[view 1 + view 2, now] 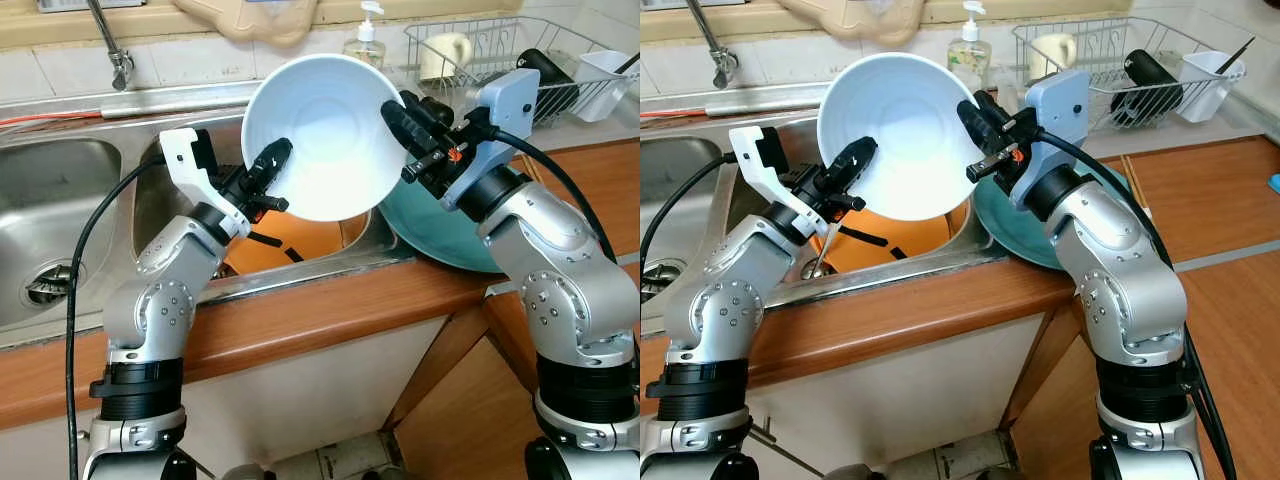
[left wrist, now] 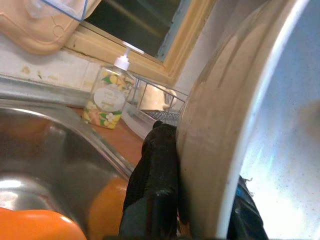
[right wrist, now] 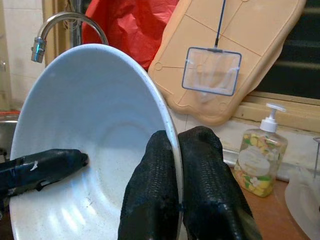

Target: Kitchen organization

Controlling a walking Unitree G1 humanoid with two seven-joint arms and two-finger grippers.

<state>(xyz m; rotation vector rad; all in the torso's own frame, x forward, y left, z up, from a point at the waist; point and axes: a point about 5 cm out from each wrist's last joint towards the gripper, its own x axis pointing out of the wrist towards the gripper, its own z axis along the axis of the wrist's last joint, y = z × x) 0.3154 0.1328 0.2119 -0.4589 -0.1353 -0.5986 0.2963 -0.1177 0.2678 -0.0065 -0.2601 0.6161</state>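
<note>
A white bowl (image 1: pixel 325 130) hangs tilted above the right sink basin, its opening facing me, held from both sides. My left gripper (image 1: pixel 272 165) is shut on its left rim, one finger inside and one outside. The left wrist view shows the bowl's outer wall (image 2: pixel 235 125) pressed against the outer finger (image 2: pixel 155 185). My right gripper (image 1: pixel 400 120) is shut on the right rim, and in the right wrist view its fingers (image 3: pixel 152 170) pinch the bowl's edge (image 3: pixel 90 130). A teal plate (image 1: pixel 440 235) leans at the sink's right edge, under my right forearm.
An orange tub (image 1: pixel 300 240) sits in the basin below the bowl. The left basin (image 1: pixel 45 180) has a drain. A faucet (image 1: pixel 115 50), a soap bottle (image 1: pixel 365 45) and a wire dish rack (image 1: pixel 500 45) holding cups line the back. The wooden counter edge (image 1: pixel 330 320) runs in front.
</note>
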